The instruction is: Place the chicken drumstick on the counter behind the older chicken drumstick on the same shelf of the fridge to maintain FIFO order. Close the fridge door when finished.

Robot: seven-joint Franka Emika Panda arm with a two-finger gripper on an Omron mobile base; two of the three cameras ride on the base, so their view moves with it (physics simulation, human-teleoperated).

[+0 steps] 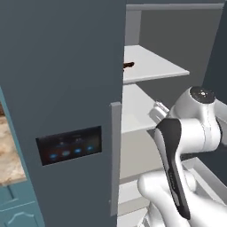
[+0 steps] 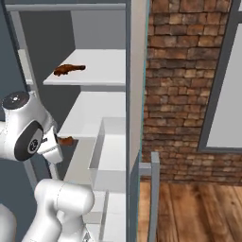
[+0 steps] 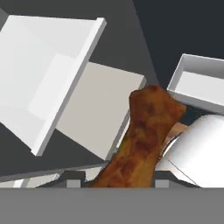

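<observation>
Fingers (image 3: 118, 183) well apart, gripping a drumstick (image 3: 142, 135) inside the open fridge (image 2: 75, 28); the older drumstick (image 2: 68, 69) lies at eleven o'clock on the shelf (image 2: 101, 71) above, likely the target.

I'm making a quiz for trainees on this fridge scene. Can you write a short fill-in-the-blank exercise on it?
1. The fingers are gripping a chicken ____.
2. An older drumstick lies on the ____ shelf of the open fridge.
3. Beside the fridge stands a ____ wall.

Missing words: drumstick; upper; brick
</observation>
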